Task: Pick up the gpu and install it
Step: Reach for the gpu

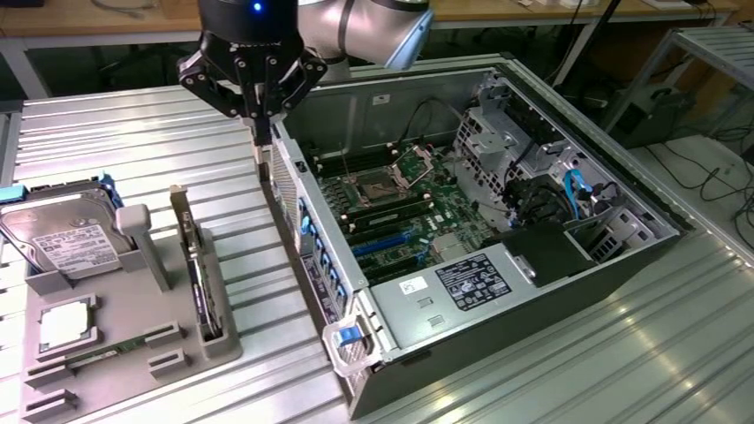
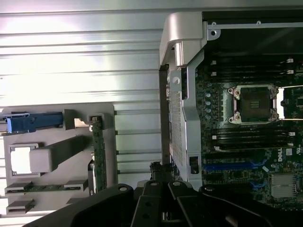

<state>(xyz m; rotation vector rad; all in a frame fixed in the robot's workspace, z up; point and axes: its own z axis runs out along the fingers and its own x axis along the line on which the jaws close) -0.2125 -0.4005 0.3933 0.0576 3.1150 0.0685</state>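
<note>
One green card, your gpu point(image 1: 200, 283), stands on edge in the grey tray point(image 1: 130, 380), just beside the computer case point(image 1: 613, 283) and apart from its perforated rear wall. Farther back, your gripper point(image 1: 260, 121) hangs over that wall's far end, its jaws pressed together.

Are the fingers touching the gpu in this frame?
Apart. In the exterior view the shut fingers hang beside the computer case, while the gpu stands in the grey tray, with bare ribbed table between them.
</note>
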